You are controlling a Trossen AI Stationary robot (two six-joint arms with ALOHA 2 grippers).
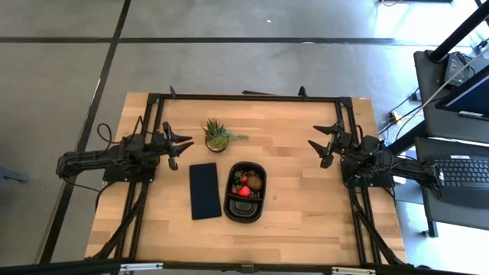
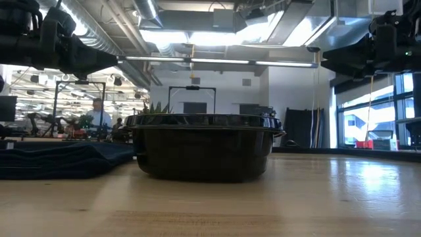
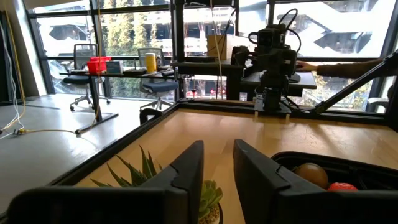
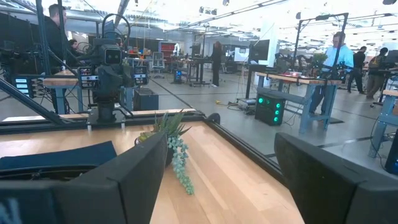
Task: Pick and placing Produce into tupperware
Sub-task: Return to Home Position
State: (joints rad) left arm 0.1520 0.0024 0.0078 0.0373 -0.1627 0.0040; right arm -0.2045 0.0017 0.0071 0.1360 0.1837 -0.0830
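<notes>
Flanking the tupperware [image 1: 244, 211], both arms are folded back at their bases, grippers level and held well above the tabletop, wrists aimed inward at each other. To the tupperware's left, beyond the flat dark panel [image 1: 205, 190], sits the left gripper [image 1: 183, 146]: fingers [image 3: 186, 171] parted by a narrow gap, nothing held. Well apart to its right sits the right gripper [image 1: 321, 145]: fingers [image 4: 140, 171] spread wide, nothing held. Inside the tupperware lies the produce: red strawberries [image 1: 243, 190] and a brown kiwi [image 1: 255, 182] touching. A potted plant [image 1: 217, 135] stands near its far-left corner.
</notes>
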